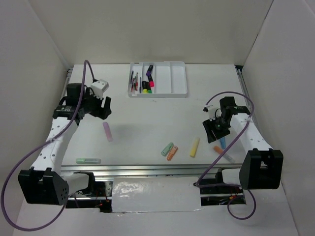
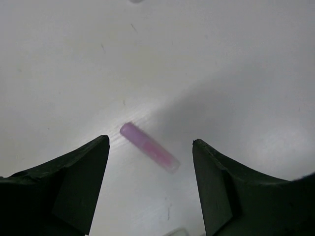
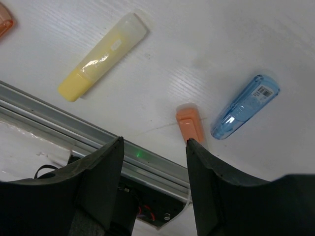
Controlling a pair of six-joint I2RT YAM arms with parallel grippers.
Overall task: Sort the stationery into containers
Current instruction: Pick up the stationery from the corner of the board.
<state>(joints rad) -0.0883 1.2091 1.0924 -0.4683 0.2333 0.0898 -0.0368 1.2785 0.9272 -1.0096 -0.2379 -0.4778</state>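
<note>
Overhead, the white tray (image 1: 177, 78) sat at the upper centre of the frame on the desk (image 1: 142, 118). Its leftmost compartment held thin dark pens (image 1: 133, 80). The next compartment held highlighters (image 1: 147, 81) with purple, pink, yellow and green caps.

The left claw (image 1: 102, 108) stood wide, gripping nothing, above a pink marker (image 2: 149, 146) lying loose on the desk, left of centre. The right claw (image 3: 153, 142) was partly spread, also gripping nothing. An orange marker (image 3: 189, 124) lay just beside one finger, with a blue marker (image 3: 244, 107) next to it.
</note>
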